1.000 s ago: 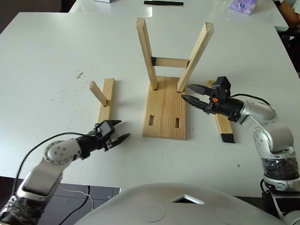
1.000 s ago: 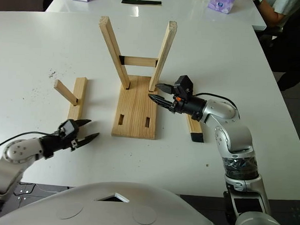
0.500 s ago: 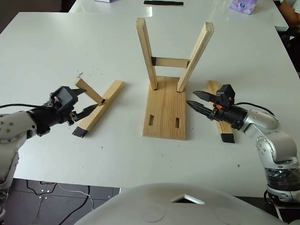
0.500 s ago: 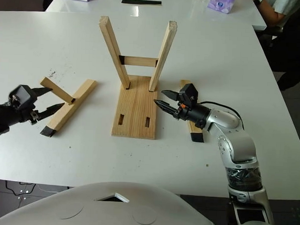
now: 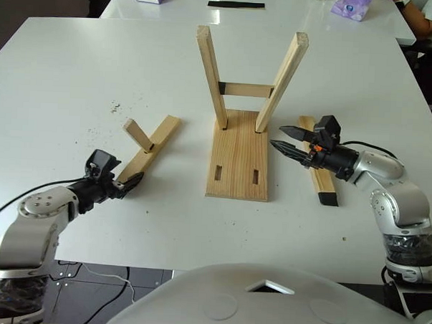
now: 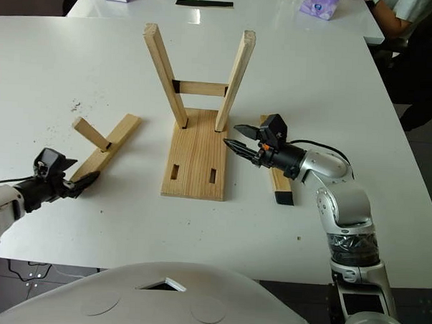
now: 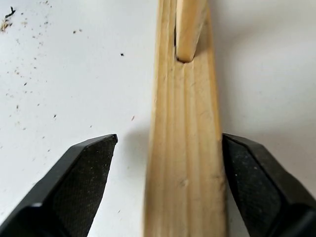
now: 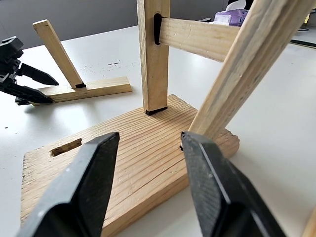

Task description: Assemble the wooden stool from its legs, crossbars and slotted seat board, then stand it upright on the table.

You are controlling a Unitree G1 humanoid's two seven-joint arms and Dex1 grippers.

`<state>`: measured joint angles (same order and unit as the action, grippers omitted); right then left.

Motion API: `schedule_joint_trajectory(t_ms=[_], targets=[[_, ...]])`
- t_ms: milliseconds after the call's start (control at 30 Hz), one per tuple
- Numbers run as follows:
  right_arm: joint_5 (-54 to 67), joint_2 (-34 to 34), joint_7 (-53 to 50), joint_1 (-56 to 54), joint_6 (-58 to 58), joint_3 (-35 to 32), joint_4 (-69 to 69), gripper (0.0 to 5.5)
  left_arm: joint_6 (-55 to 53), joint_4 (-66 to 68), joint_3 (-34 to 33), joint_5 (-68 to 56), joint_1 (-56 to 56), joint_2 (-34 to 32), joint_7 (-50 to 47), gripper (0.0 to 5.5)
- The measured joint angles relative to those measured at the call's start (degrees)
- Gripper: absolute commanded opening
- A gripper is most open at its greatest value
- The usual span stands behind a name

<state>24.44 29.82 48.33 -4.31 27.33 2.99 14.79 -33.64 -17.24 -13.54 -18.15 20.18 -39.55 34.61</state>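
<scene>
My left claw (image 5: 128,175) is released. Its fingers straddle the near end of the loose leg (image 5: 154,141), which lies flat toward the left edge of the desk (image 5: 70,62). A short crossbar stub (image 5: 137,133) stands up from this leg. My right claw (image 5: 281,137) is also released, just beside the two-leg frame (image 5: 249,89). The frame stands in the seat board (image 5: 237,166) at mid-desk. Another leg (image 5: 321,182) lies flat between the board and the right edge.
</scene>
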Motion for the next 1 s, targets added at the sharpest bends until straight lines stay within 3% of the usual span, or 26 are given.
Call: schedule_joint_trajectory(t_ms=[233, 400, 500, 700, 833, 1000], targets=[[-0.61, -0.11, 0.36, -1.63, -0.44, 1.30, -1.36, 2.31, 8.14, 5.84, 3.61, 2.24, -3.94, 3.90, -1.23, 2.96], [-0.62, -0.06, 0.45, -2.18, -0.47, 1.22, -1.53, 2.31, 9.35, 8.65, 1.25, -0.66, -5.67, 5.61, -0.61, 2.09], [-0.59, -0.03, 0.42, -2.86, -0.47, 0.96, -1.54, 2.31, 9.78, 9.29, 0.04, -2.36, -5.76, 6.26, 0.84, 2.03], [6.76, -0.83, 0.20, -6.50, 2.48, -3.58, -0.13, 2.31, 7.21, -1.70, -7.63, -25.85, -11.45, 9.89, 3.96, 2.03], [20.14, -1.06, 0.66, -10.94, 8.66, -8.07, 3.25, 2.90, 3.67, -10.36, -11.27, -46.57, -18.12, 9.49, 0.82, 2.03], [39.00, 0.46, 3.09, -21.26, 18.91, -10.20, 6.71, 3.50, 0.81, -24.79, -9.70, -62.66, -21.15, 5.23, 0.64, 2.03]])
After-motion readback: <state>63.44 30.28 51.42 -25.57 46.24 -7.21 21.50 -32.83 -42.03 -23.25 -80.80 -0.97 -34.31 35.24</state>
